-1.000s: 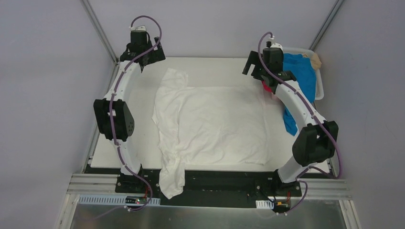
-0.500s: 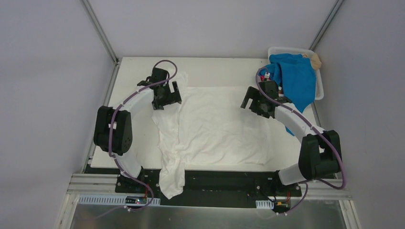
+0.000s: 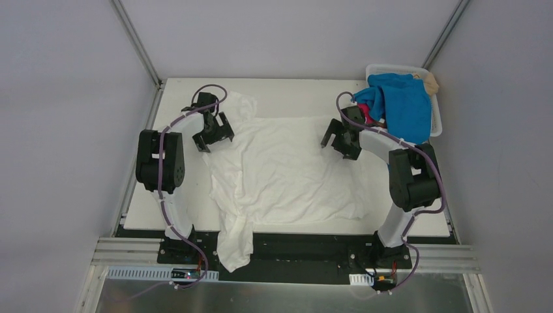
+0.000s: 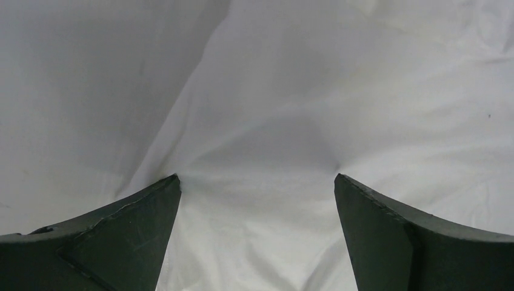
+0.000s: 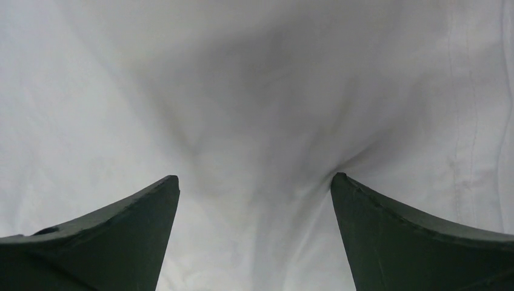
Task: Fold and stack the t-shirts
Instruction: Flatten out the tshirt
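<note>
Left wrist view shows us the left gripper point(image 4: 257, 179) with its jaws spread wide, both tips dimpling the white t-shirt point(image 4: 339, 91). The right gripper point(image 5: 254, 177) is likewise parted and pressed into the cloth. We judge that both are set low near the far corners of the shirt, which lies spread across the table point(image 3: 293, 88), so that they can drag it to the left. The blue t-shirt point(image 3: 404, 104) lies heaped in the basket point(image 3: 391, 66) at the far right.
</note>
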`<state>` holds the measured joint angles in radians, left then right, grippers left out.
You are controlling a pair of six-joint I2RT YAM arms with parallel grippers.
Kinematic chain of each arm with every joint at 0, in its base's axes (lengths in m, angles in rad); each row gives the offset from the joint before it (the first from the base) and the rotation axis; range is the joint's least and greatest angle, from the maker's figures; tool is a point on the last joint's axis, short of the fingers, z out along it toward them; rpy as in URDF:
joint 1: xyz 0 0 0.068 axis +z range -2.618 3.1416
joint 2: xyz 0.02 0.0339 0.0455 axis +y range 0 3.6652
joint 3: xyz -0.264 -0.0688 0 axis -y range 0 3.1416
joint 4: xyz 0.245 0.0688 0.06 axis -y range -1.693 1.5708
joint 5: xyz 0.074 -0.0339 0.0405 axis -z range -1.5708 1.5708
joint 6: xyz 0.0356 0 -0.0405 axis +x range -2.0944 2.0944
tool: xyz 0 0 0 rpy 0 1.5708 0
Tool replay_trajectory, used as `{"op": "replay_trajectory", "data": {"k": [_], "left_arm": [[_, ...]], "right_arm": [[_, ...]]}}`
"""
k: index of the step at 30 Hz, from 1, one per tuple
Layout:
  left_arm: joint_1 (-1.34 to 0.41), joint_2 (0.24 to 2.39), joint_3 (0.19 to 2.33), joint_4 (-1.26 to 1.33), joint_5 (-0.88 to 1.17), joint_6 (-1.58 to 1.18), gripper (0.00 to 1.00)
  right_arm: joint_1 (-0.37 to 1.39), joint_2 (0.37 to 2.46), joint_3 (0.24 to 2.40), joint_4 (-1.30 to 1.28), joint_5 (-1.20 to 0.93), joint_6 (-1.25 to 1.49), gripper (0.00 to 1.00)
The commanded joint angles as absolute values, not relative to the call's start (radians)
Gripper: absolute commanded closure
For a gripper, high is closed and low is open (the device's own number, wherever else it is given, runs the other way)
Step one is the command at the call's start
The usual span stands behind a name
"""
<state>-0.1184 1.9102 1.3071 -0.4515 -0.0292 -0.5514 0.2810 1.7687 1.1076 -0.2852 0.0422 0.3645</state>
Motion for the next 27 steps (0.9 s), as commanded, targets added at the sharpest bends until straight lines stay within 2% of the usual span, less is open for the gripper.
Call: {"op": "replay_trajectory", "data": {"k": [1,9,14,22,27], "left_arm": [[-0.044,2.007,1.389,-0.501,-0.054,-0.555,0.00],[-0.006,2.240,1.751,-0.629,-0.057,-0.524,0.00],[0.027,2.359,1.991,-0.686,-0.061,-0.500,0.00],[0.065,2.497,2.219,-0.698,-0.013,-0.527,0.00],[0.075,2.496,2.279,-0.701,0.055,-0.533,0.00]], "right_arm": [[0.302,1.839,1.194,-0.311,0.052,0.378,0.01],[0.308,1.876,1.267,-0.288,0.113,0.371,0.01],[0.307,1.982,1.380,-0.285,0.106,0.341,0.01],[0.288,2.130,1.590,-0.281,0.153,0.313,0.01],[0.288,2.128,1.628,-0.292,0.120,0.309,0.01]]}}
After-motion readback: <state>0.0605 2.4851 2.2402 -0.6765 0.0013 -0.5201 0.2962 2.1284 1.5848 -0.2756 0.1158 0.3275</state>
